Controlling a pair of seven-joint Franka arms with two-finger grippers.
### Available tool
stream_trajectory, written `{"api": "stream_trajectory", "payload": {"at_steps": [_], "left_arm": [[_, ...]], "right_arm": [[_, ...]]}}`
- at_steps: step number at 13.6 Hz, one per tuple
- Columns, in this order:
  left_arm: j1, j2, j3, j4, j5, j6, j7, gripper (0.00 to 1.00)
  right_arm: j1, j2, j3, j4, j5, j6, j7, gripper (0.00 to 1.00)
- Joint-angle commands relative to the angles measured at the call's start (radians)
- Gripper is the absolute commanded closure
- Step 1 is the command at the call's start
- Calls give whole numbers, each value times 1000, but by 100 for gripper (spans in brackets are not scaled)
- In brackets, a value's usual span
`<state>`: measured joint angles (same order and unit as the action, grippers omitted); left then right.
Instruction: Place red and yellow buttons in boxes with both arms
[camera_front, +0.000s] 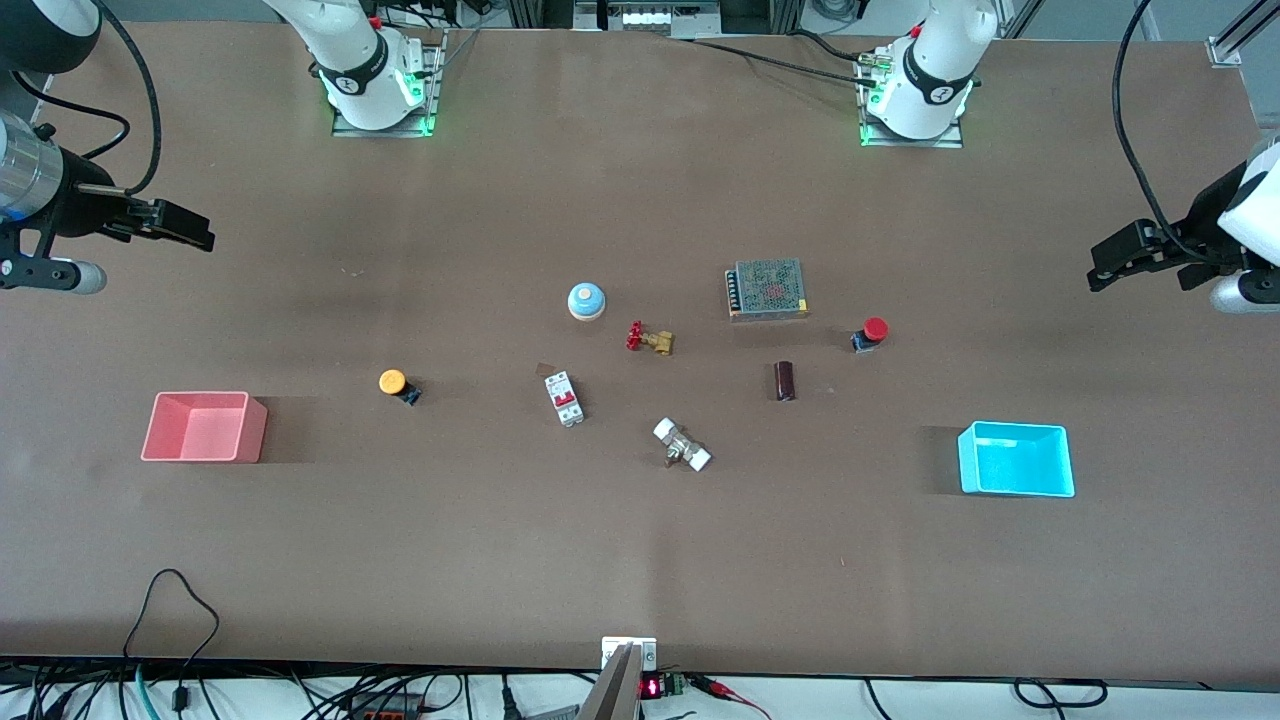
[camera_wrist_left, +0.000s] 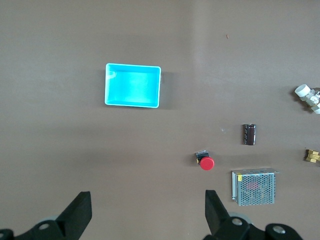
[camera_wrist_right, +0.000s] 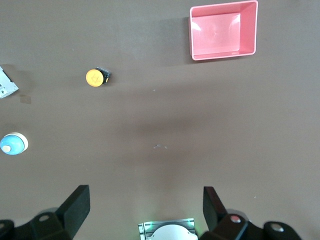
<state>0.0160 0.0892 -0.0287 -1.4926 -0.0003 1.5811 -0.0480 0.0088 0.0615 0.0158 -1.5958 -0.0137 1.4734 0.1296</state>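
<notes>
Nothing had yet been grasped: the left hand (camera_front: 1100, 268) and right hand (camera_front: 200, 232) were held apart above the table's (camera_front: 640, 560) ends. The red button (camera_front: 872, 333) near the cyan box (camera_front: 1016, 459) and the yellow button (camera_front: 397, 385) near the pink box (camera_front: 203, 427) were to be approached next.

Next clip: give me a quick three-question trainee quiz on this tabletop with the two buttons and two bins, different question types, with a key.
1. True or false: the red button already lies inside the cyan bin.
2. Multiple choice: which thing lies nearest the yellow button? A) the grey mesh-topped unit B) the pink bin C) the cyan bin
3. Fill in: the left gripper and the right gripper both hang over the table's ends with jaws ____.

Key: 1 false, since it sits on the table beside the mesh-topped unit; 2 B; 3 open, holding nothing.
</notes>
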Motion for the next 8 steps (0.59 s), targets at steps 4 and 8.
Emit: {"api": "stream_trajectory", "payload": {"at_steps": [4, 8], "left_arm": [[2, -20, -5, -14, -22, -20, 10, 0], [4, 38, -3, -12, -59, -20, 5, 0]], "right_arm": [[-7, 1, 4, 8, 11, -8, -18, 0], [10, 24, 15, -1, 12, -36, -74, 0]]}}
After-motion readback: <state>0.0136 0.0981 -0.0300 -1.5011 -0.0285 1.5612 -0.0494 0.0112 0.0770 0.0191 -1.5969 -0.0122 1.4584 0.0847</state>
